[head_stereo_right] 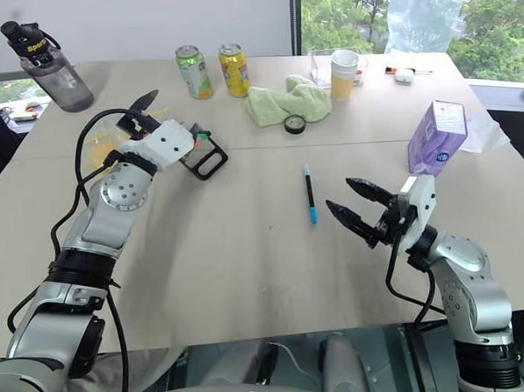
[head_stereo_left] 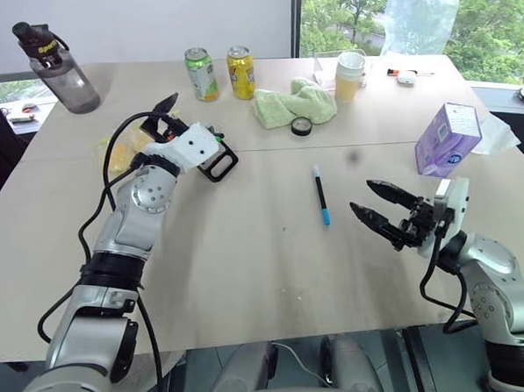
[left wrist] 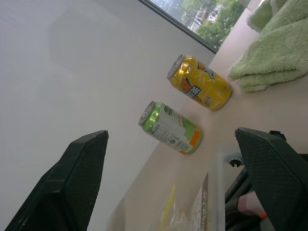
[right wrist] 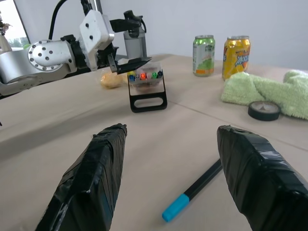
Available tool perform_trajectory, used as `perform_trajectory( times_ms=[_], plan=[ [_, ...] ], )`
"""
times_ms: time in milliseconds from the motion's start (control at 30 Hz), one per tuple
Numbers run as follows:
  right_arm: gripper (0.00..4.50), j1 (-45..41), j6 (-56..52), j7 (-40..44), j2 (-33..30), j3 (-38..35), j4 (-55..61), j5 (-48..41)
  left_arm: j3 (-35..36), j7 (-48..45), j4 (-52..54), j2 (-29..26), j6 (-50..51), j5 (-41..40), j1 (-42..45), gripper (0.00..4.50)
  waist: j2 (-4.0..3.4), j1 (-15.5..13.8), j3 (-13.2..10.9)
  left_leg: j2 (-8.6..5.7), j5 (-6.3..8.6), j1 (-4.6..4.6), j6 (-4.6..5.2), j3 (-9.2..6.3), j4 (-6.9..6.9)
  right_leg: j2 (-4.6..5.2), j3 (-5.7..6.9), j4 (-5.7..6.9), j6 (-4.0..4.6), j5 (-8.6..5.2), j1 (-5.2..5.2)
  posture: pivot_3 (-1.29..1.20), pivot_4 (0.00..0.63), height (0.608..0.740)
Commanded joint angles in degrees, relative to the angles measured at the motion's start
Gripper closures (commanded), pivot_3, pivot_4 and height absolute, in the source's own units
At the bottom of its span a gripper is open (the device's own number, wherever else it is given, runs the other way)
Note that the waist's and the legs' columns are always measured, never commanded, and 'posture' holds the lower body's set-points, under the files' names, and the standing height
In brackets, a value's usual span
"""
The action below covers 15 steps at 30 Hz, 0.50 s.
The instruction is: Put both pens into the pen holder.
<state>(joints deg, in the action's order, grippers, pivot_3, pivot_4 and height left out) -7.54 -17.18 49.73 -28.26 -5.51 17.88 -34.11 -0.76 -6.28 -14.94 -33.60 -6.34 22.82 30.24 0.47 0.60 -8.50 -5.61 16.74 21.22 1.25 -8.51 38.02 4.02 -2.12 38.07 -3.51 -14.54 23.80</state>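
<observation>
one pen (head_stereo_left: 321, 196) on the table (head_stereo_left: 241, 265), one pen holder (right wrist: 146, 86), two cans; both arms' fingers spread.

I see silver-grey metal arm links with round joint housings ringed by small dark screw holes. Left end effector (head_stereo_left: 167, 112): white perforated block, black pointed fingers. Right end effector (head_stereo_left: 382, 206): white wrist block, black tape-wrapped fingers. Black cables loop along both arms.

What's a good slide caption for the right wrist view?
Open right gripper hovers over a blue-capped pen, with the pen holder beyond.
</observation>
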Motion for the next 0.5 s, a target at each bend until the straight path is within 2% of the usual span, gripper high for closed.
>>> perform_trajectory(
  times_ms=[33,133,233,367,500],
  plan=[
    [1.28,0.4,2.1,0.4,0.1,-0.9,0.5,0.1,0.7,-1.0,0.8,-0.1,-1.0,-2.0,1.2,0.05,0.00,0.0,0.0,0.00,0.00,0.00,0.00,0.00,0.01,0.00,0.00,0.00,0.00,0.00,0.00,0.00,0.150,0.740],
    [1.28,1.1,1.9,0.4,-0.2,0.0,0.3,1.0,0.6,-3.5,0.7,0.7,-2.7,-4.7,1.1,0.05,0.00,0.1,0.0,0.00,0.00,0.00,0.00,0.01,0.02,0.00,-0.01,0.02,0.00,0.00,0.00,0.00,0.150,0.740],
    [1.28,1.0,1.2,-2.3,-0.4,2.0,-0.1,5.1,2.1,-8.3,1.4,3.4,-2.8,-12.5,0.8,0.05,0.00,0.0,0.0,0.00,0.00,0.00,0.00,0.00,0.05,0.01,-0.01,0.03,0.00,0.00,0.00,0.00,0.150,0.740],
    [1.28,-0.4,-1.8,-8.5,1.7,6.1,1.1,10.0,6.1,-15.8,3.9,6.8,4.0,-25.6,1.0,0.05,0.01,0.3,0.0,0.00,0.00,0.03,0.00,0.01,0.16,0.00,-0.01,0.08,-0.02,0.01,0.01,0.00,0.150,0.740],
    [1.28,-3.8,-8.9,-17.0,4.9,11.8,3.8,15.8,6.8,-28.9,10.8,3.9,16.3,-37.9,0.5,0.05,0.01,0.6,0.0,0.02,-0.01,0.08,-0.01,0.09,0.20,-0.02,-0.12,0.33,-0.02,0.01,0.22,0.00,0.150,0.740]
  ],
)
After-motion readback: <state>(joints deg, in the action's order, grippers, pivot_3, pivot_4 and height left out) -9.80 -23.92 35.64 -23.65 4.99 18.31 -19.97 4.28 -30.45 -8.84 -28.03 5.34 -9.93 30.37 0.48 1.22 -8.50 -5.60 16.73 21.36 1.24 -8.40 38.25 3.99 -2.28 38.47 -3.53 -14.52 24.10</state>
